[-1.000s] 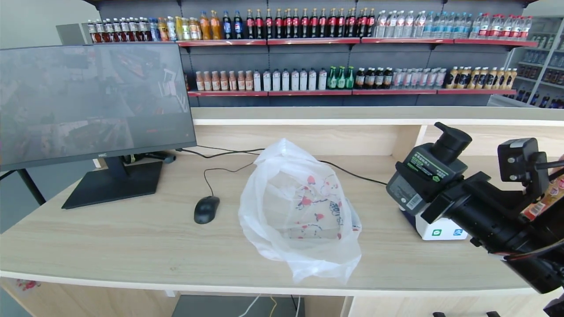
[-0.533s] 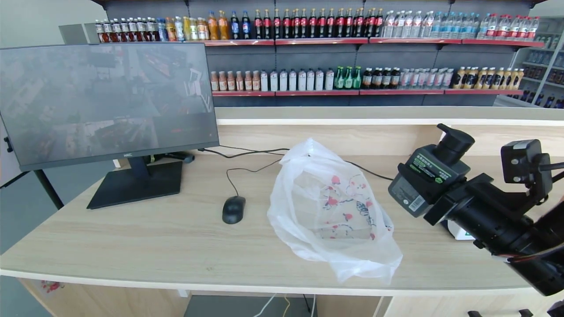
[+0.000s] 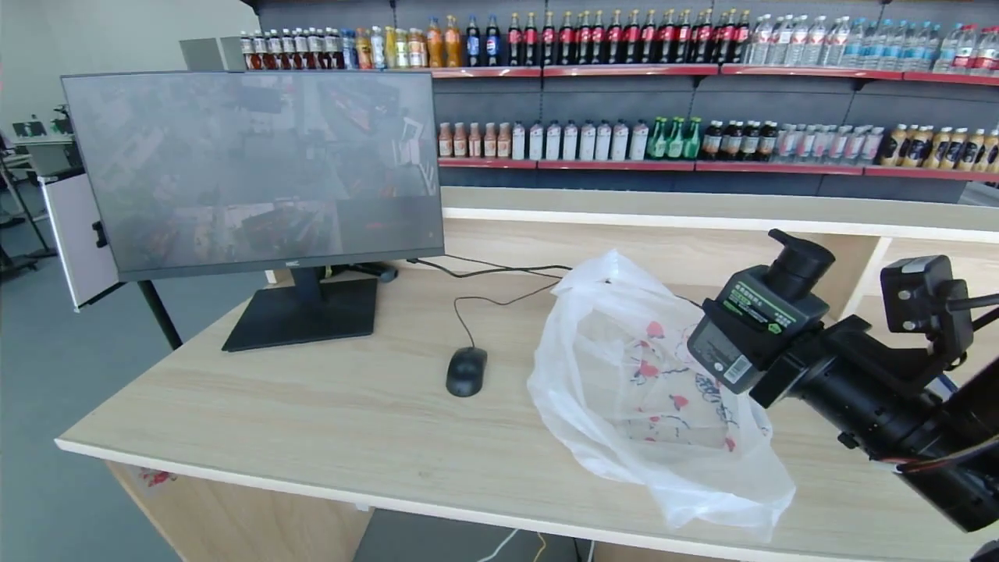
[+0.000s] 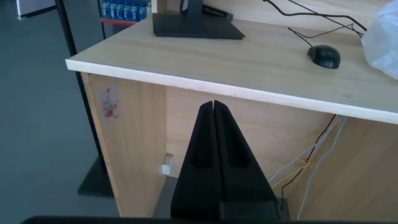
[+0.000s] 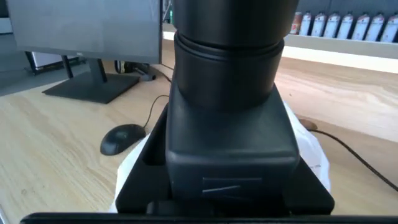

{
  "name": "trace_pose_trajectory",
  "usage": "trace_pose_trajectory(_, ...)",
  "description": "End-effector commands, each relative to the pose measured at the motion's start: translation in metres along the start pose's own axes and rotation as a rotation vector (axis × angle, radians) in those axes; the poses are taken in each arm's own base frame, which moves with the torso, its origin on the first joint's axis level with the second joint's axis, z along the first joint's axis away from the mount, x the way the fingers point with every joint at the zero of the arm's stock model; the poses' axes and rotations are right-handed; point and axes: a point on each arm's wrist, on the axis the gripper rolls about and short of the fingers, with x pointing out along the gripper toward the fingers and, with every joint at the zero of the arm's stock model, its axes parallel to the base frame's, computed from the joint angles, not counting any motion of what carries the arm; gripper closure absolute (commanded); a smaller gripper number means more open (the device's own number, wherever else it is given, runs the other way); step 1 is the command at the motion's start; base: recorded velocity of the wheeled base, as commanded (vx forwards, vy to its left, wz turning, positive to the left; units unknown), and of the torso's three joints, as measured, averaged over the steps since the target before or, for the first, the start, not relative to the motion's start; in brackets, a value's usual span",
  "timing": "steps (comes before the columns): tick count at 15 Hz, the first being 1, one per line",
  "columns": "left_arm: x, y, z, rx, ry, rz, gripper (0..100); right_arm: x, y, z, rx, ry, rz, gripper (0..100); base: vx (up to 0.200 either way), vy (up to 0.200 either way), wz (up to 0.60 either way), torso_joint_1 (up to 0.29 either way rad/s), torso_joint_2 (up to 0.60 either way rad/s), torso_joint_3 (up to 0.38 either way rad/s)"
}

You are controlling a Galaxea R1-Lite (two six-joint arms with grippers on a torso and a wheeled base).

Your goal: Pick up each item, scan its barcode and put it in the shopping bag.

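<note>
We record a black pump bottle, labelled and tilted, clamped between the right gripper's [image 3: 783,365] jaws. A translucent, red-printed bag [image 3: 624,390] slumps just below them.

right arm [image 3: 862,390]: matte black, thick cylindrical links, small round bosses noted | wrist camera box [image 3: 926,300]: black, grey-topped, bracketed at 1 o'clock of the arm | cable [image 3: 948,457]: red-and-black, seen at 5 o'clock | left hand [image 4: 214,109]: two black wedge-shaped fingers, tapered
</note>
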Motion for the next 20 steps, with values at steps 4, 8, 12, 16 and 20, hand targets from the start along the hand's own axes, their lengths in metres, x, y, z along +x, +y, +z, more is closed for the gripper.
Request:
trace_pose_trajectory(4,0.000,0.000,0.000,0.001,0.000,0.000,100,0.010,0.015,-0.004,-0.016,0.001,0.066,100,0.000,0.000,0.15,0.004,0.00,0.002)
trace_pose_trajectory(8,0.000,0.000,0.000,0.002,0.000,0.000,100,0.042,0.002,-0.048,-0.018,0.126,0.023,100,0.000,0.000,0.00,0.000,0.00,0.000)
trace_pose_trajectory(12,0.000,0.000,0.000,-0.001,0.000,0.000,100,0.072,-0.004,-0.078,-0.015,0.164,0.008,100,0.000,0.000,0.00,0.000,0.00,0.000)
trace_pose_trajectory(16,0.000,0.000,0.000,-0.001,0.000,0.000,100,0.076,-0.006,-0.097,-0.010,0.217,0.003,100,0.000,0.000,0.00,0.000,0.00,0.000)
trace_pose_trajectory(20,0.000,0.000,0.000,-0.001,0.000,0.000,100,0.077,-0.008,-0.105,-0.008,0.236,-0.003,100,0.000,0.000,0.00,0.000,0.00,0.000)
